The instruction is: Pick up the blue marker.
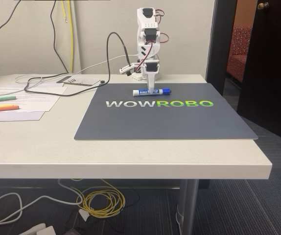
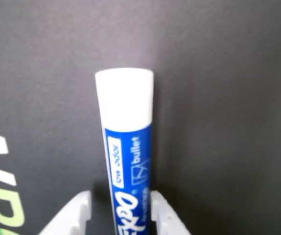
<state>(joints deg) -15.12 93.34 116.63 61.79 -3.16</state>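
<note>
Blue marker [image 1: 152,91] lying flat and crosswise near the far edge of the dark WOWROBO mat [image 1: 165,122], blue cap to the right in the fixed view, just behind the lettering. White gripper [image 1: 152,88] reaching straight down onto the barrel from the arm [image 1: 149,44] standing at the table's back edge. In the wrist view, white fingers [image 2: 77,215] flanking the marker [image 2: 127,152] on both sides, slightly apart yet close against the barrel; contact too tight to judge, so cannot tell whether pinching. Bare mat all around the marker, wide open toward the front edge. Well apart to the left, green marker [image 1: 0,99] and orange marker [image 1: 1,108] on papers [image 1: 30,95]. Cream table [image 1: 130,156] margin clear at front; cables [image 1: 57,83] trailing along the back.
</note>
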